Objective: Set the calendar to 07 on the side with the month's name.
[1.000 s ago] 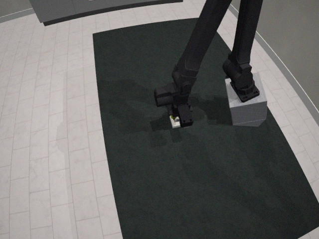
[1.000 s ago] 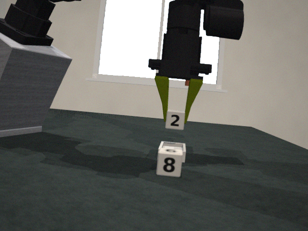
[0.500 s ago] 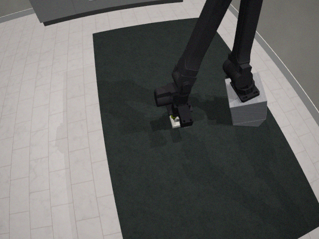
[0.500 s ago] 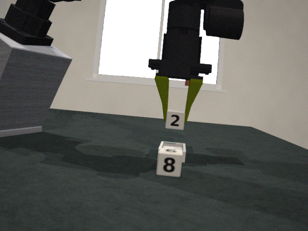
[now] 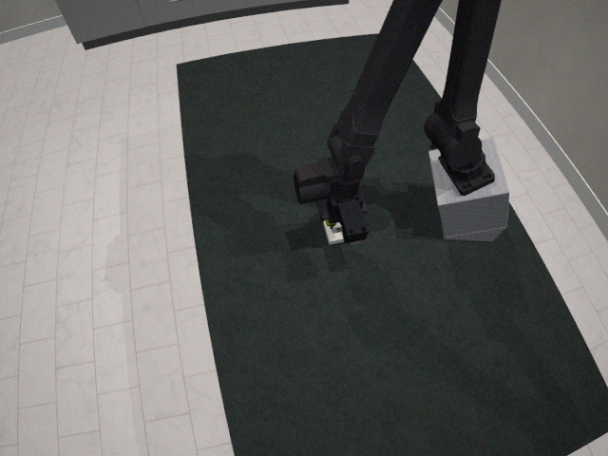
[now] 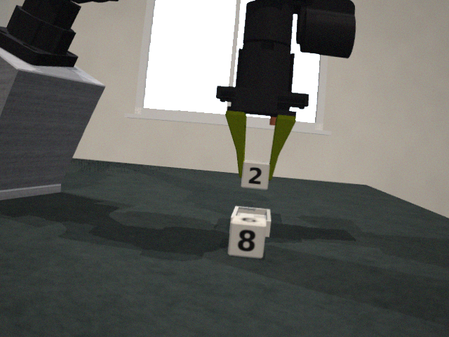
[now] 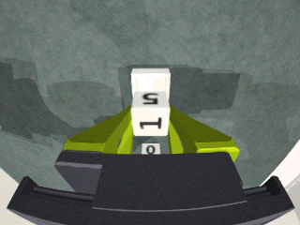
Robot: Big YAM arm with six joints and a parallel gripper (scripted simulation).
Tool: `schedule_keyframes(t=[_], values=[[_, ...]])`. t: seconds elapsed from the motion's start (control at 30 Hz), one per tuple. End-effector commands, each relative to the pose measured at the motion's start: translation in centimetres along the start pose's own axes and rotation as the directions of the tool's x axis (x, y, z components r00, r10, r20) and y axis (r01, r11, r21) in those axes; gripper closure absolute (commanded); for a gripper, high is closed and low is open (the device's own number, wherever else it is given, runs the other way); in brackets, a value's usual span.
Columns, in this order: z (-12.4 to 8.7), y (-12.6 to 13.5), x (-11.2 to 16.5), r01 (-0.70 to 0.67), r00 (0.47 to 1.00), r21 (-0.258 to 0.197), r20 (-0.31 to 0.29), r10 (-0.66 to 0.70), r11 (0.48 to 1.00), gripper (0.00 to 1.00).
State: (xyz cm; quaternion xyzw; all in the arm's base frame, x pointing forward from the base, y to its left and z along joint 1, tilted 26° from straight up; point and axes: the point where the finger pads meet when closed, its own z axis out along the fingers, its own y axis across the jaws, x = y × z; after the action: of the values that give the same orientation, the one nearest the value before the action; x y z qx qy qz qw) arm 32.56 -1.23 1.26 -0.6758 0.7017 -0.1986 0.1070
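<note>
My gripper [image 6: 255, 176] points straight down with its green fingers shut on a white digit cube [image 6: 255, 175]. The cube hangs in the air and shows an upright 2 in the exterior view. In the wrist view the held cube [image 7: 150, 127] shows a 5 and a 1 between the fingers. Lower down and nearer the exterior camera stands the second cube [image 6: 247, 240], which shows an upright 8. It stands against the near end of the small white tray [image 6: 252, 213]; I cannot tell if it is inside. The month's name is hidden. In the top view the wrist covers most of the tray [image 5: 334, 234].
The arm's grey base block [image 5: 472, 196] stands on the dark mat to the right of the tray. A dark cabinet [image 5: 196, 14] stands far off at the top, on the tiled floor.
</note>
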Motion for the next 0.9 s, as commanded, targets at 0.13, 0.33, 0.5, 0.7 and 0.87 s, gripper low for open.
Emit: schedule_keyframes(t=[0.13,0.33,0.5,0.7,0.87], values=[[-0.41,-1.75,0.17,0.001,1.000,0.024,0.003,-0.001,1.000,0.74],[-0.36,-1.70,0.17,0.001,1.000,0.021,0.003,-0.002,1.000,0.74],[-0.35,-1.69,0.16,0.002,1.000,0.020,0.003,-0.002,1.000,0.74],[-0.35,-1.69,0.16,0.002,1.000,0.020,0.003,-0.002,1.000,0.74],[-0.35,-1.69,0.16,0.002,1.000,0.020,0.003,-0.002,1.000,0.74]])
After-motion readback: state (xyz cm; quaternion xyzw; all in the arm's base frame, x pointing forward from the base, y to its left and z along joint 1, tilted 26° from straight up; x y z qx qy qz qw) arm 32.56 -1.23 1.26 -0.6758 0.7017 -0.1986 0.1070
